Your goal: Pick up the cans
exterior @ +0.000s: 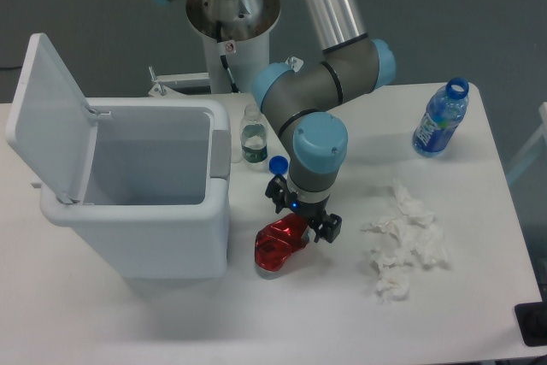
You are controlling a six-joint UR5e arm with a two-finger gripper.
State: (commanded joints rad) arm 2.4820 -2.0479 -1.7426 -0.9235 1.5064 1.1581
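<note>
crumpled tissue [403, 241]: near right, on the table [461, 331]
red can [278, 245]: beside the white bin [145, 203]
my gripper [303, 221]: directly over the can, grip unclear

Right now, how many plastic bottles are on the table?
2. One with a blue label lies near the far right corner; a small one with a green label stands beside the open bin, behind the arm. The bin could hide others.
</note>
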